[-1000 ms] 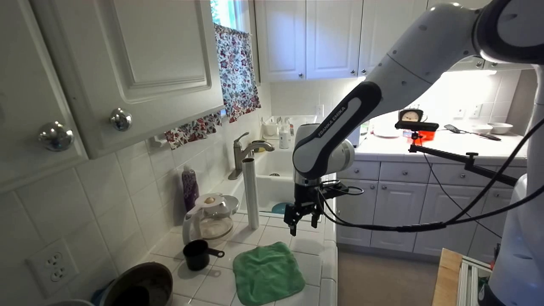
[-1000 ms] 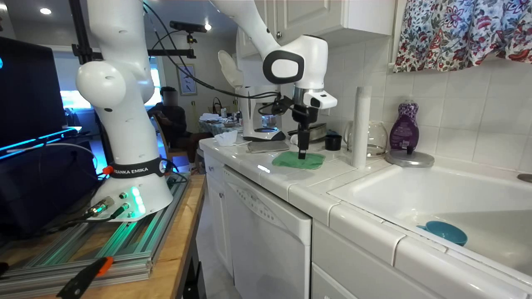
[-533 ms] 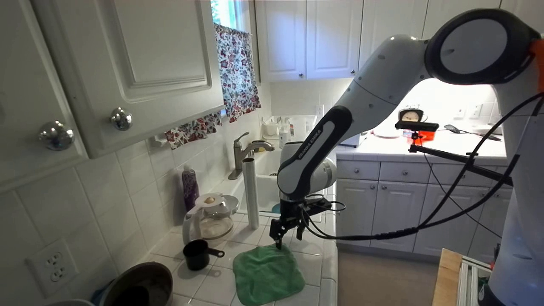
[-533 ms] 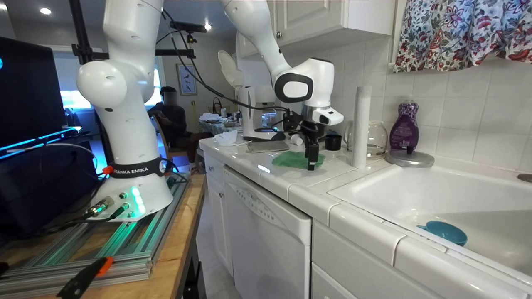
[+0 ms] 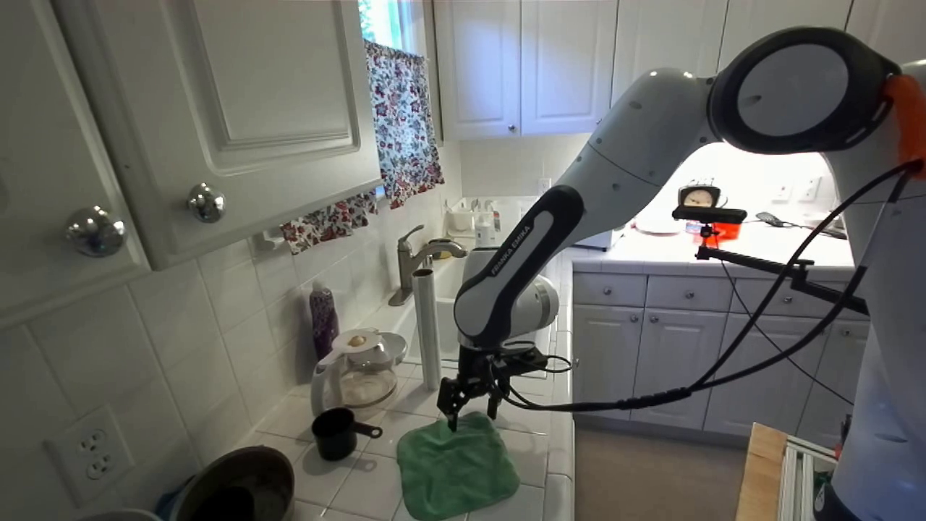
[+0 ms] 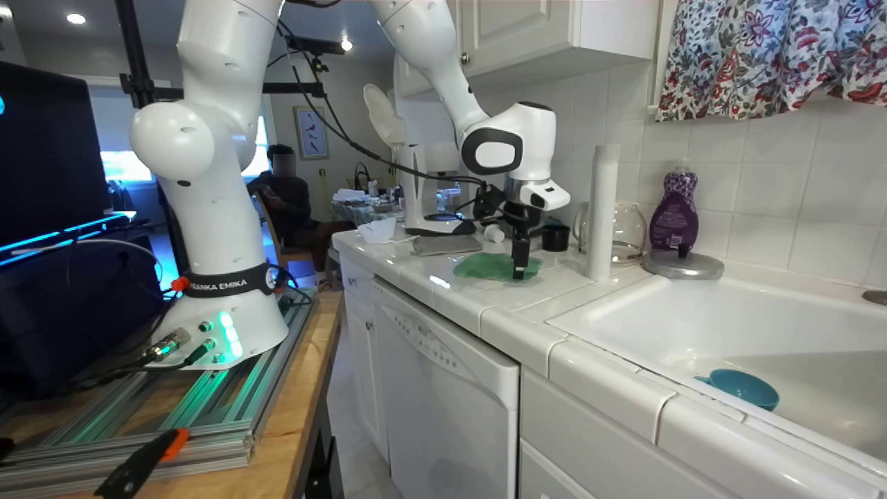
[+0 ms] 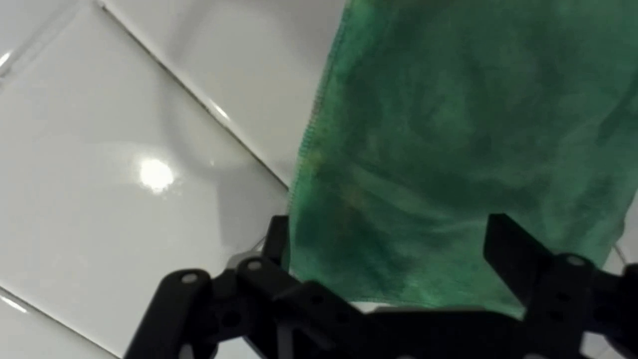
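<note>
Hanging my black two-fingered claw (image 7: 392, 239) spread wide, nothing gripped, over one end of a square green cloth (image 5: 456, 470) on the white-tiled tabletop (image 5: 529, 449). Honestly can't tell if I'm touching it. Round black handled cup (image 5: 334, 436) sits near the cloth, clear glass coffee pot (image 5: 369, 387) farther from it.

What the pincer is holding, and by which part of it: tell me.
Nothing is held: the pincer stands open at one edge of the green cloth, its fingers apart, and the cloth lies spread on the white tiles.
</note>
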`<action>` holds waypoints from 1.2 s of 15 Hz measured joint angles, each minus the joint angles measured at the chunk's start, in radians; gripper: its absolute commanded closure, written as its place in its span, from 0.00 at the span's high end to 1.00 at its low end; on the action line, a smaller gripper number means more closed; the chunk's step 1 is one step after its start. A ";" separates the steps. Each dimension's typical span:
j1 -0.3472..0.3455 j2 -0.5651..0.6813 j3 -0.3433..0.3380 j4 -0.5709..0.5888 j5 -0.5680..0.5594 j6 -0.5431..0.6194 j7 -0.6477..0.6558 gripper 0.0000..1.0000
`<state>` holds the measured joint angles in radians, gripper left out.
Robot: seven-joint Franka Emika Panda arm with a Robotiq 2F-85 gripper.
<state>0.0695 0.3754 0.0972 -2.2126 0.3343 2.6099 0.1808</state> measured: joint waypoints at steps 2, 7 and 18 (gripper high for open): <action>-0.001 -0.017 0.008 -0.022 0.051 0.040 0.031 1.00; -0.003 -0.049 0.005 -0.060 0.060 0.065 0.072 1.00; -0.003 -0.009 -0.038 -0.053 -0.027 0.065 0.066 0.45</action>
<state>0.0668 0.3664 0.0595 -2.2661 0.3077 2.6750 0.2466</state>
